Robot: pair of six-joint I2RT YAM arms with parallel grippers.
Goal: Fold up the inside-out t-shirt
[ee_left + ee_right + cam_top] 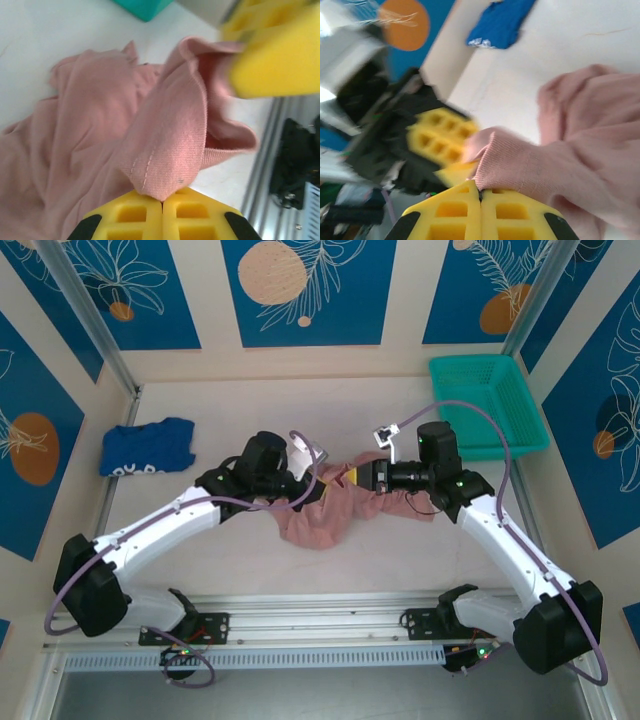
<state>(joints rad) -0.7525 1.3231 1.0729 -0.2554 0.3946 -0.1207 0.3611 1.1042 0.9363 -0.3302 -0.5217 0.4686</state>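
The inside-out t-shirt (322,520) is a dusty-pink bundle at the table's middle, lifted between both arms. My left gripper (162,201) is shut on a stitched hem fold of the t-shirt (165,150). My right gripper (480,189) is shut on a ribbed edge of the t-shirt (535,165). The two grippers sit close together, left gripper (312,472) and right gripper (357,476) facing each other over the cloth. The rest of the shirt hangs crumpled below them.
A royal-blue garment (147,447) lies at the left of the table. A teal basket (487,400) stands at the back right. An aluminium rail (320,615) runs along the near edge by the arm bases.
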